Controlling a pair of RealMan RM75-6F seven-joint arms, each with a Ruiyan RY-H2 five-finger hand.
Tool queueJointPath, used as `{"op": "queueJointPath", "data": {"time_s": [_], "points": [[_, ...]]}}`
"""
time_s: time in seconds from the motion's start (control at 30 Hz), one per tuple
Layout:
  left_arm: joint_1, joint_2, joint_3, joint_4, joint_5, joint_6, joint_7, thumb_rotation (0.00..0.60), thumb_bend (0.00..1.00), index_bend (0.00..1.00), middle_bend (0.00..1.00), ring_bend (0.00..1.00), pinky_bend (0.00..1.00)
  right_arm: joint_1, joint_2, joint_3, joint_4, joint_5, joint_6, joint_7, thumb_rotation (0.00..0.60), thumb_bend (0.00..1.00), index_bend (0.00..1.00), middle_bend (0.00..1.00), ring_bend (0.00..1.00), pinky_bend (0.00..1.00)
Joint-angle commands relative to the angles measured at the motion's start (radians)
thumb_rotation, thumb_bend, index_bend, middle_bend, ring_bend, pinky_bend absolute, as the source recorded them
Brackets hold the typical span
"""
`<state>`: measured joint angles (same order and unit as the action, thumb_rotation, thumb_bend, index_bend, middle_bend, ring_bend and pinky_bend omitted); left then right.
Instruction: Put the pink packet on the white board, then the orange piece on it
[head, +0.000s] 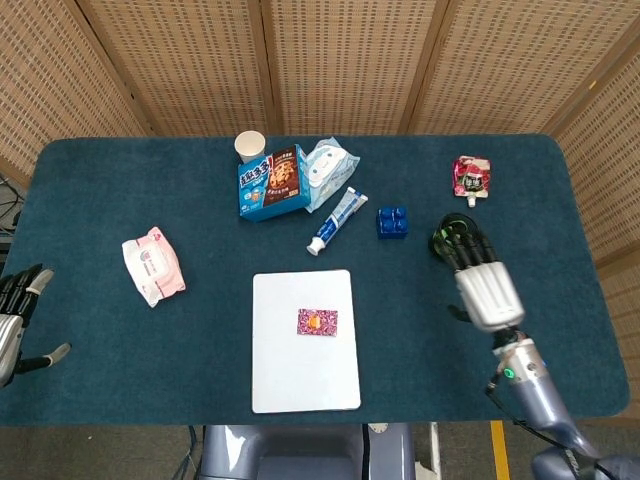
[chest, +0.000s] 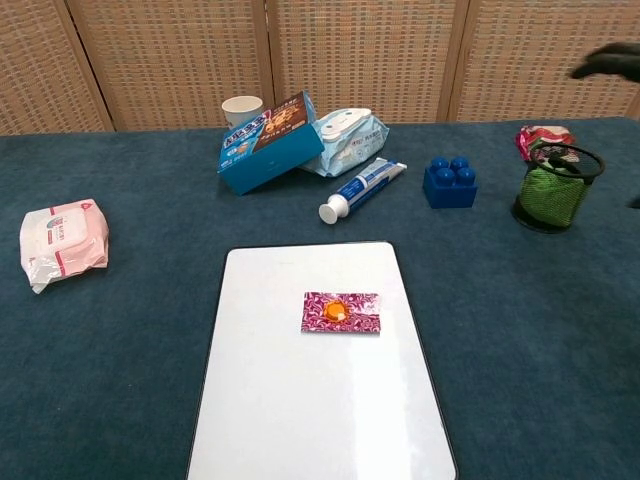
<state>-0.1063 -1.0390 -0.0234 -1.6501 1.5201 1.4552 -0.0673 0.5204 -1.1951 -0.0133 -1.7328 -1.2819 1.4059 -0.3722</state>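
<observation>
A small pink patterned packet (head: 317, 322) lies flat near the middle of the white board (head: 300, 380). The orange piece (head: 314, 322) sits on top of it. In the chest view the packet (chest: 341, 313), the orange piece (chest: 336, 311) and the board (chest: 300, 420) show the same arrangement. My right hand (head: 487, 290) hovers to the right of the board, fingers extended and holding nothing, its fingertips by the green mesh cup (chest: 553, 190). My left hand (head: 15, 320) hangs at the table's left edge, fingers apart and holding nothing.
A pink wipes pack (head: 153, 265) lies left of the board. Behind the board are a paper cup (head: 250, 146), a blue cookie box (head: 272, 184), a wipes bag (head: 328, 170), a toothpaste tube (head: 331, 222), a blue brick (head: 391, 222) and a red pouch (head: 471, 178).
</observation>
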Motion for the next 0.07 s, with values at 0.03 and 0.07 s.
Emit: {"op": "queueJointPath", "data": {"time_s": [0.03,0.07], "points": [[0.003,-0.003,0.003,0.0,0.009,0.01,0.007,0.6,0.0,0.0,0.0,0.0,0.0,-0.188,0.062,-0.091,0.121,-0.101,0.189,0.212,0.6,0.0,0.0,0.0,0.0,0.0],[0.005,-0.004,0.003,0.0,0.011,0.013,0.007,0.6,0.0,0.0,0.0,0.0,0.0,-0.213,0.057,-0.097,0.144,-0.11,0.213,0.249,0.6,0.0,0.0,0.0,0.0,0.0]]}}
